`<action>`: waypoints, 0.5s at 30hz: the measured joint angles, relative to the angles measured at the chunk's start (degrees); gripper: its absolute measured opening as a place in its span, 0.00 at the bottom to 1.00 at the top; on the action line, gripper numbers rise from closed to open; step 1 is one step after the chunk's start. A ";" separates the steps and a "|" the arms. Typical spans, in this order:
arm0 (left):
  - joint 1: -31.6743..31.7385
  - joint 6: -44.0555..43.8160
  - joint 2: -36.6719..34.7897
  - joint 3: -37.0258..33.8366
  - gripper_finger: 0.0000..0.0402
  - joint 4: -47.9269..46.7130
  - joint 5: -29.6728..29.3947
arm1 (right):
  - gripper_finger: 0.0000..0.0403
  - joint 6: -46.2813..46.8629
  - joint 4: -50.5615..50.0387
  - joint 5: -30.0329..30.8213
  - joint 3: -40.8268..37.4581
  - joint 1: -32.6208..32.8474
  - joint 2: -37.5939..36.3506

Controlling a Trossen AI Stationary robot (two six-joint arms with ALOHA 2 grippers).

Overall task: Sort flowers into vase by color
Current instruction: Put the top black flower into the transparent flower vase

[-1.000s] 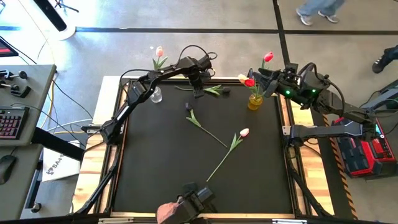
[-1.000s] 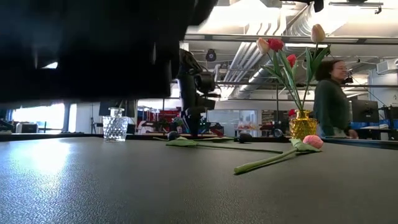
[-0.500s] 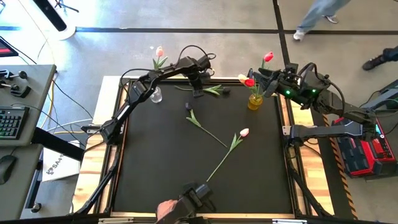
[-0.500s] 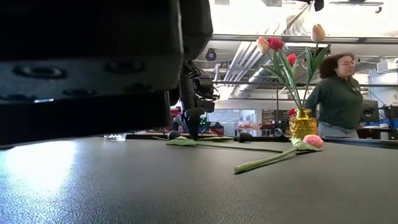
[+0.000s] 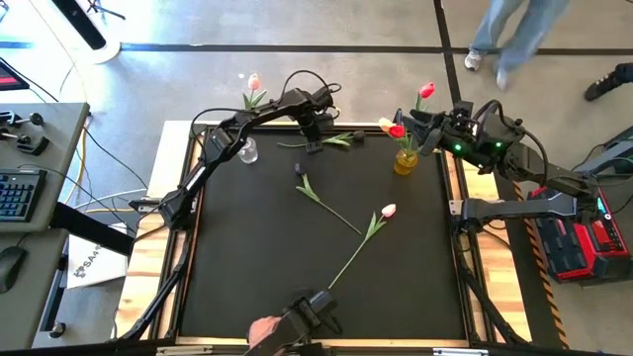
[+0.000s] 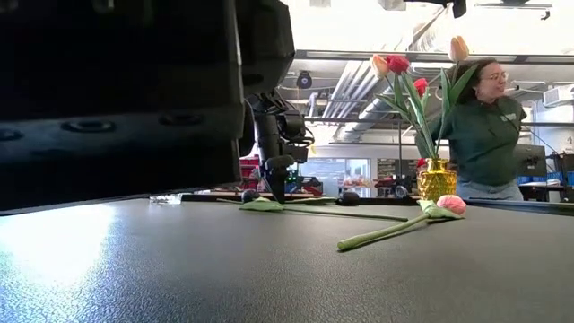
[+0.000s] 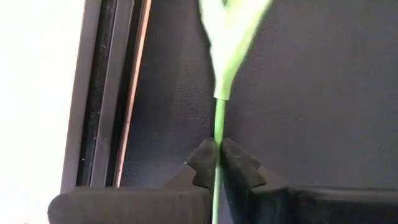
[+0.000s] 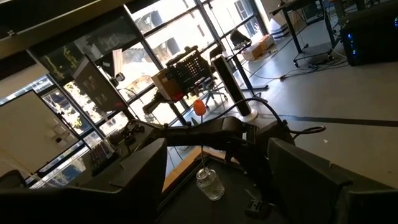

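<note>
At the far edge of the mat: the left gripper (image 5: 314, 145) is down on the surface, its fingers (image 7: 239, 167) pinched together on the thin green stem of a flower (image 5: 334, 142) lying flat there.
Grip: from the left wrist view the stem runs straight up between the two pads, with the leaves fanning out just beyond them; the hold sits low on the stalk, I'd say.
Doing it well: I would lift straight and slowly, so the leaves don't drag on the mat, and let the head swing clear before turning toward a vase.
Which vase: I cannot make out this flower's head colour from where I stand, so I wouldn't guess its destination.
Right gripper (image 5: 420, 131): hanging near the yellow vase (image 5: 406, 162) at the far right corner, its fingers spread apart and empty in its own wrist view.
Vases: the yellow one holds red and pale tulips; a clear glass vase (image 5: 248, 150) at the far left holds one pink bloom.
Still loose: a pink-headed flower (image 5: 387, 211) and a dark-headed flower (image 5: 301, 170) lie close together mid-mat, the dark head close to the left gripper.
Surface: a black, slightly textured mat (image 5: 257, 257) in a wooden frame.
Room: a person in a green top (image 6: 489, 126) stands behind the table; others walk the concrete floor beyond.
</note>
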 joint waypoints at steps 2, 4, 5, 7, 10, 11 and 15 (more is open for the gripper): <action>0.13 0.01 0.00 0.00 0.01 0.00 0.10 | 0.66 0.00 -0.02 -0.02 0.00 0.01 0.00; 0.13 0.01 0.00 0.00 0.01 0.00 0.12 | 0.66 0.00 -0.02 -0.02 0.00 0.01 -0.01; 0.13 0.01 0.00 0.00 0.01 -0.02 0.10 | 0.66 -0.04 -0.03 -0.02 0.00 0.01 -0.01; 0.13 0.01 0.00 0.00 0.00 -0.17 0.08 | 0.66 -0.24 -0.04 -0.04 0.02 0.01 -0.02; 0.13 -0.25 -0.11 0.00 0.00 -0.76 -0.68 | 0.66 -0.32 -0.04 -0.06 0.00 -0.01 -0.02; 0.11 -0.74 -0.29 -0.04 0.00 -0.95 -1.09 | 0.66 -0.41 -0.04 -0.05 0.00 0.00 -0.01; 0.13 -1.50 -0.55 0.50 0.00 -2.13 -1.34 | 0.66 -0.99 -0.06 -0.07 0.00 -0.01 -0.02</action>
